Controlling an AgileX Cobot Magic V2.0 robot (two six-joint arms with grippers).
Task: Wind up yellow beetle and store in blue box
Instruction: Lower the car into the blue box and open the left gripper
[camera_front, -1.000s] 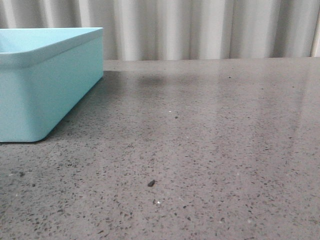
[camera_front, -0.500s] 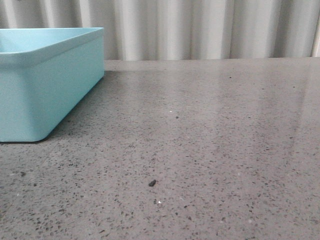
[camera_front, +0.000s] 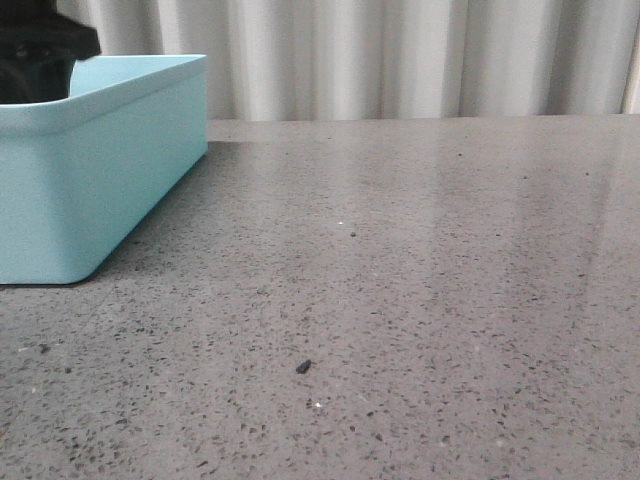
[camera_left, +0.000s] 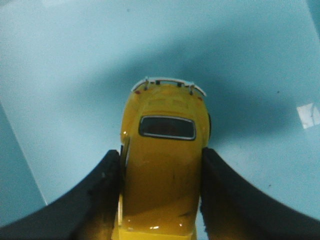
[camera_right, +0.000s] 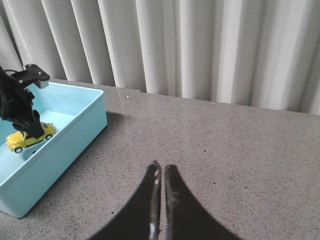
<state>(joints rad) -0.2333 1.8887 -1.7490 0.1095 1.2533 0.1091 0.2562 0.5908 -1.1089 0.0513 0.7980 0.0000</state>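
My left gripper is shut on the yellow beetle, both black fingers against the car's sides, just over the floor of the blue box. In the right wrist view the beetle sits low inside the blue box under my left gripper. In the front view the blue box stands at the far left, with the left arm dipping in behind its rim; the beetle is hidden there. My right gripper is shut and empty, above the table right of the box.
The grey speckled table stretches right of the box. A small dark speck lies near its front. White pleated curtains hang behind the table's far edge.
The left arm has come into the front view at the top left, down over the blue box. Nothing else has moved.
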